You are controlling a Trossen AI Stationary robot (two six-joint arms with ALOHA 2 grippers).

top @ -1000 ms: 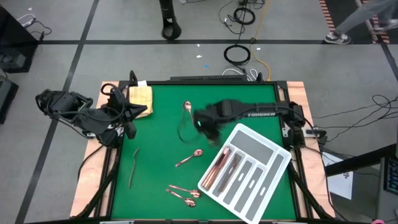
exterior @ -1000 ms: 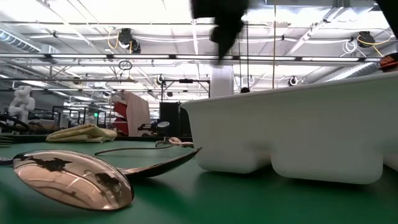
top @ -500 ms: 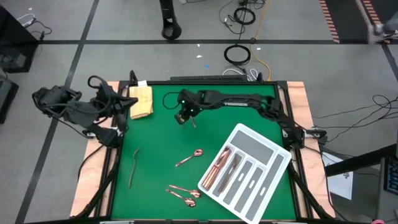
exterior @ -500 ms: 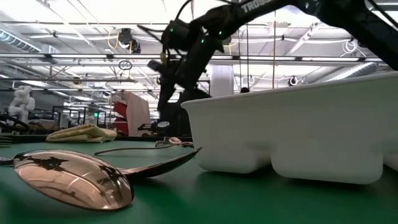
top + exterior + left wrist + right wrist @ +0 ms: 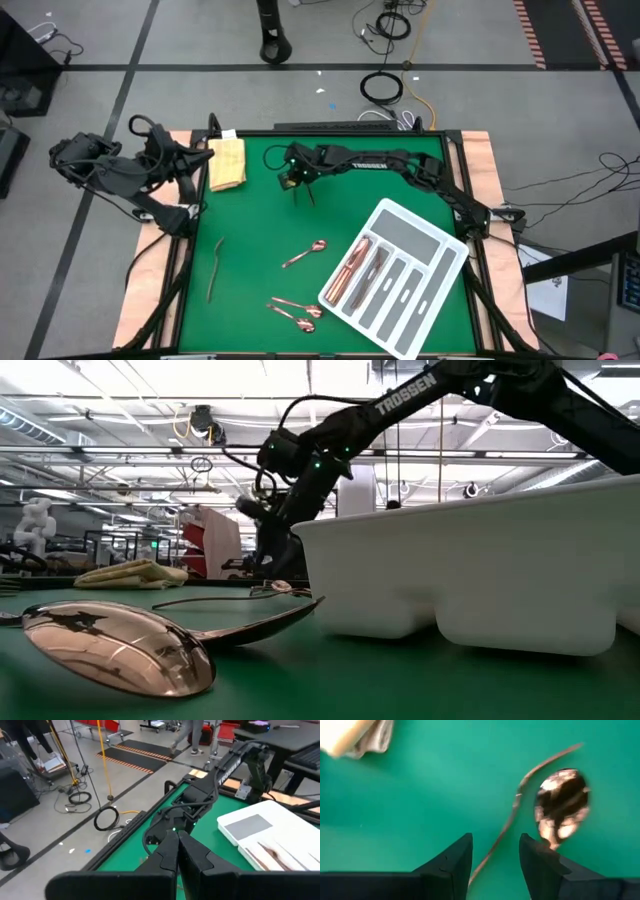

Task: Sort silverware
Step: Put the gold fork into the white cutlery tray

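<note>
My right gripper (image 5: 297,182) hung low over the green table (image 5: 260,240) toward its twelve-o'clock edge, reached far across from my right side. Its fingers (image 5: 451,865) were spread apart with nothing between them, the slim handle of a utensil (image 5: 507,822) running down into the gap and a shiny spoon (image 5: 562,805) lying just beside it on the felt. In the level view that gripper (image 5: 278,565) pointed down just above this silverware (image 5: 270,588).

My left gripper (image 5: 195,165) waited off the table's ten-o'clock corner, near the folded yellow cloth (image 5: 226,163). Its fingers (image 5: 167,855) were pressed together and held nothing.

The rest of the silverware lay scattered. One spoon (image 5: 305,253) sat near the table's centre, a pair of pieces (image 5: 293,311) lay toward six o'clock, and a long thin utensil (image 5: 213,268) rested toward eight o'clock, well apart from the others. The white tray (image 5: 440,262) lay tilted toward four o'clock, with several copper pieces (image 5: 350,273) gathered in its slots at the end nearest the centre. Close to the low camera, a large spoon bowl (image 5: 120,648) rested on the felt beside the tray's wall (image 5: 480,570).
</note>
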